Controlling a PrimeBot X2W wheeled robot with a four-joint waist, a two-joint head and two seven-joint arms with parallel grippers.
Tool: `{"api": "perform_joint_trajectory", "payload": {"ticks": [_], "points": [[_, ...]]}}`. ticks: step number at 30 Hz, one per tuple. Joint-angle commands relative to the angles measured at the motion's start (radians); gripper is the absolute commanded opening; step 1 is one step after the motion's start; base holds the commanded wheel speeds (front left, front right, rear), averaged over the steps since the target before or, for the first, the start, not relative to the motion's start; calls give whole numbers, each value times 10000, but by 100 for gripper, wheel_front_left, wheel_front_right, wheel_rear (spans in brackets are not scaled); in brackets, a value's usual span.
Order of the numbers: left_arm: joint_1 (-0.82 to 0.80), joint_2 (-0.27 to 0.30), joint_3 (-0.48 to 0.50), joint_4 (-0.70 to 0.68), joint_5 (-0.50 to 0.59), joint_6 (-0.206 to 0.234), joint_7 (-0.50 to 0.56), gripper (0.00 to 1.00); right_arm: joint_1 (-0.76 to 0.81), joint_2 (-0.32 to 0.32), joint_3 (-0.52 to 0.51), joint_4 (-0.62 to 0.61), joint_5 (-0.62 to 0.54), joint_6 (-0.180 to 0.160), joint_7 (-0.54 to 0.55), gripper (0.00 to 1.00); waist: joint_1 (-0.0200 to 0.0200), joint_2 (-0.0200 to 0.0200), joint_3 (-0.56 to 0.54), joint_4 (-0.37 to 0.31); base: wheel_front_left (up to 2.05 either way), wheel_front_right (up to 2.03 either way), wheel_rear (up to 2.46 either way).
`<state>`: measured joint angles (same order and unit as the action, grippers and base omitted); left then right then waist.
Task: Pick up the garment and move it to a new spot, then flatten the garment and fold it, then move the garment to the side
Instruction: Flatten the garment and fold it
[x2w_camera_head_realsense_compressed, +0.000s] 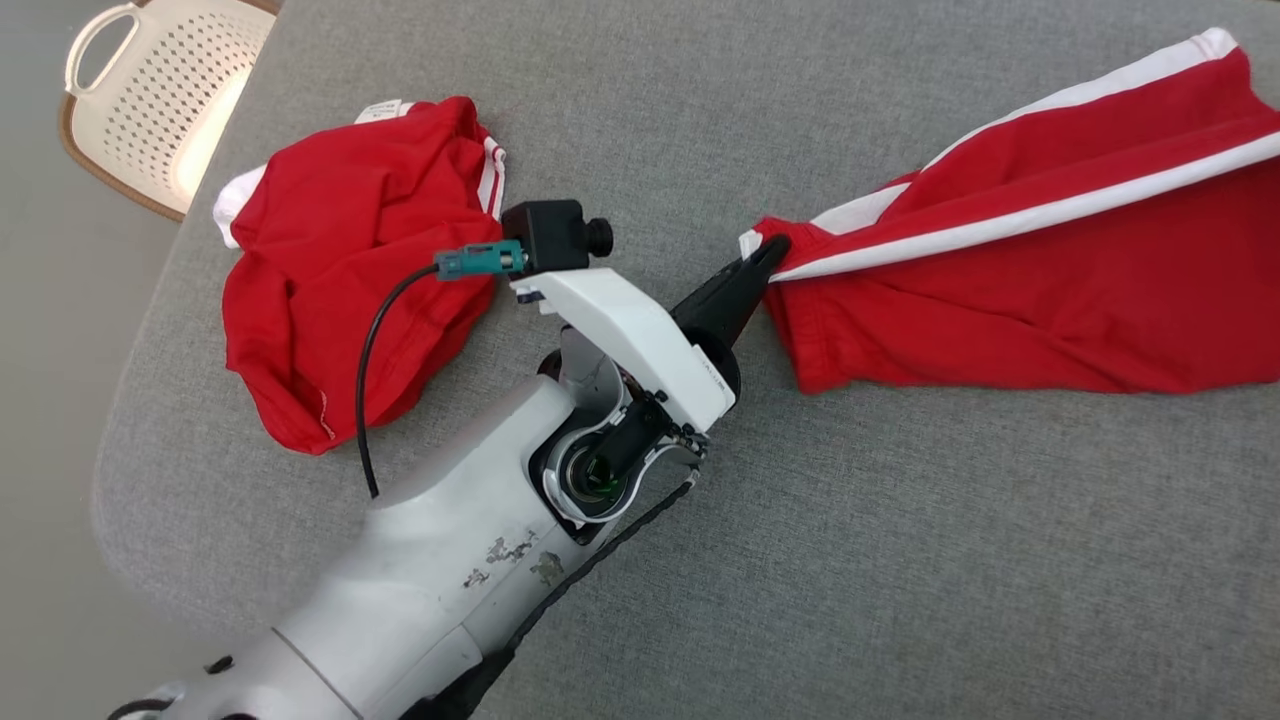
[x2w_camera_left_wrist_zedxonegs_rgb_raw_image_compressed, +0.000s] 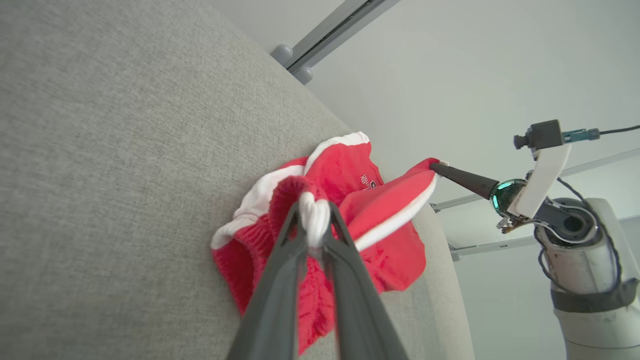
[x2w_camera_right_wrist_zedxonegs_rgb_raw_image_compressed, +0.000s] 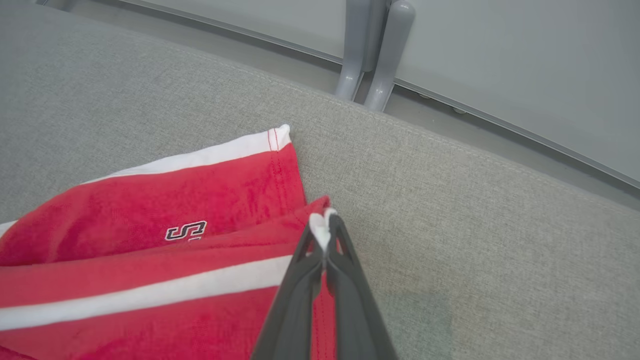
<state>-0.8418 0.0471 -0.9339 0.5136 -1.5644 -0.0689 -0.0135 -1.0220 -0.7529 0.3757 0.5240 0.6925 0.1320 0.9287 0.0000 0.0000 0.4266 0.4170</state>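
Observation:
A red garment (x2w_camera_head_realsense_compressed: 1050, 290) with white stripes lies stretched across the grey cushion and runs off the right edge of the head view. My left gripper (x2w_camera_head_realsense_compressed: 768, 250) is shut on its near white-edged corner. In the right wrist view, the right gripper (x2w_camera_right_wrist_zedxonegs_rgb_raw_image_compressed: 324, 225) pinches another white corner of the garment (x2w_camera_right_wrist_zedxonegs_rgb_raw_image_compressed: 150, 250). My left gripper (x2w_camera_left_wrist_zedxonegs_rgb_raw_image_compressed: 314, 215) is shut on a white fold by the gathered waistband of the garment (x2w_camera_left_wrist_zedxonegs_rgb_raw_image_compressed: 390, 200). Across the cloth in the left wrist view, the right gripper (x2w_camera_left_wrist_zedxonegs_rgb_raw_image_compressed: 436, 167) holds the far corner.
A second red piece of clothing (x2w_camera_head_realsense_compressed: 340, 270) lies crumpled on the cushion (x2w_camera_head_realsense_compressed: 900, 550) to the left of my left arm. A white perforated basket (x2w_camera_head_realsense_compressed: 160, 90) stands off the cushion's top left corner. Grey rails (x2w_camera_right_wrist_zedxonegs_rgb_raw_image_compressed: 375, 50) run beyond the cushion's far edge.

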Motion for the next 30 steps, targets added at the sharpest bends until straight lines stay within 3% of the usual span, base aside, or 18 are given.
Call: {"api": "perform_joint_trajectory", "payload": {"ticks": [1, 12, 13, 14, 15, 16, 30], "points": [[-418, 68, -262, 138, -261, -40, -184, 0, -258, 36, -1, 85, -145, -24, -3, 0, 0, 0, 399, 152, 0, 0, 0], [-1654, 61, -1678, 353, -1522, -212, -1007, 0, -1134, 254, 91, 526, -574, -22, -338, 0, 0, 0, 1135, 376, 0, 0, 0], [-1752, 61, -1827, 376, -1575, -230, -1041, 0, -1203, 263, 120, 545, -641, -22, -463, 10, 0, 0, 1166, 388, 0, 0, 0], [-1837, 64, -1951, 403, -1644, -241, -1116, 30, -1310, 262, 110, 536, -708, -22, -694, 78, 0, 0, 1201, 402, 0, 0, 0], [-1837, 64, -1951, 403, -1644, -241, -1116, 30, -1310, 262, 110, 536, -708, -22, -694, 78, 0, 0, 1201, 402, 0, 0, 0], [-1911, 70, -2056, 457, -1739, -231, -1203, 100, -1405, 274, 5, 667, -774, -24, -910, 100, 0, 0, 1231, 418, 0, 0, 0], [-2448, 58, -2973, 1542, -2312, -310, -2199, 100, -1264, 755, 10, 1596, -926, -16, -4209, 100, 0, 0, 947, 323, 0, 0, 0]]}}
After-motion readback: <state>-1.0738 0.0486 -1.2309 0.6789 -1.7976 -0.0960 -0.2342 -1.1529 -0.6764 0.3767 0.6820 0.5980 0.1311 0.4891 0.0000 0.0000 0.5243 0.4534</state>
